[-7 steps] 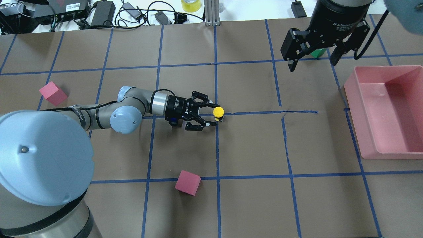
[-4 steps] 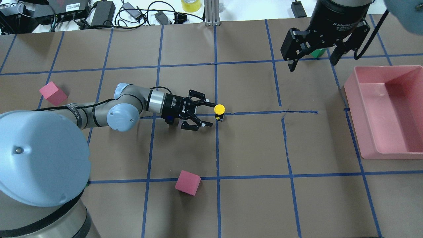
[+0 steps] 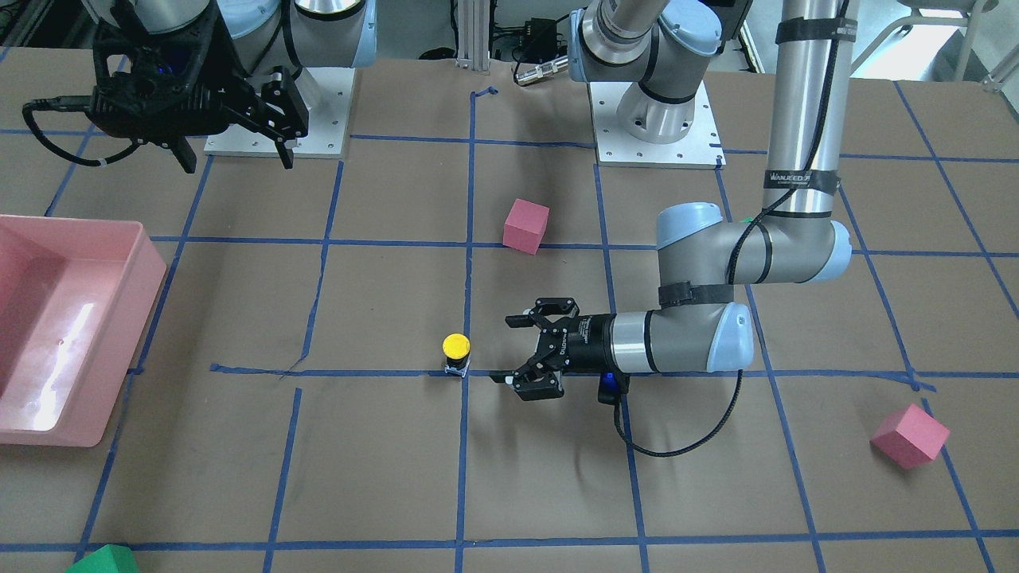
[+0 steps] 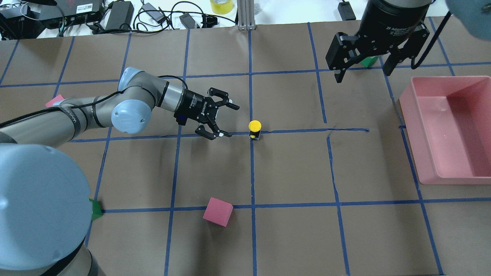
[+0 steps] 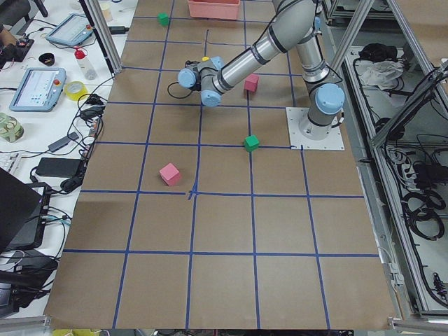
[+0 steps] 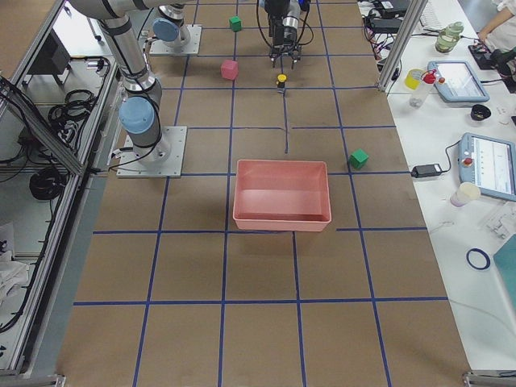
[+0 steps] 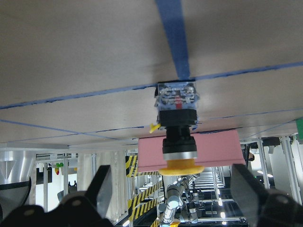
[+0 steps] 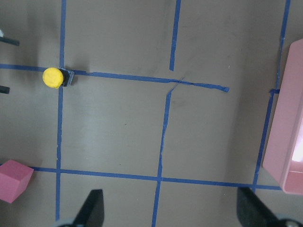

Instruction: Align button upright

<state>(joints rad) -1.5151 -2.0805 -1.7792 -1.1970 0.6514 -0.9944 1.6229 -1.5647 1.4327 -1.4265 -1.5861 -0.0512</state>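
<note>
1. Brown paper marked with a blue tape grid covers the table (image 4: 291, 168).
2. On a crossing of two tape lines near the middle stands the button (image 4: 254, 128), upright, its yellow cap on top and its clear base on the paper.
3. The left gripper (image 4: 229, 121) lies low and nearly level, aimed toward the button, with its fingers spread wide and nothing between them.
4. The button sits just beyond its fingertips, not touching them; the left wrist view shows it centred in the gap ahead.
5. The right gripper (image 4: 363, 73) hangs high near the far edge, fingers apart and empty, well apart from the button.
6. A pink bin (image 4: 422, 115) sits to the robot's right.
</note>
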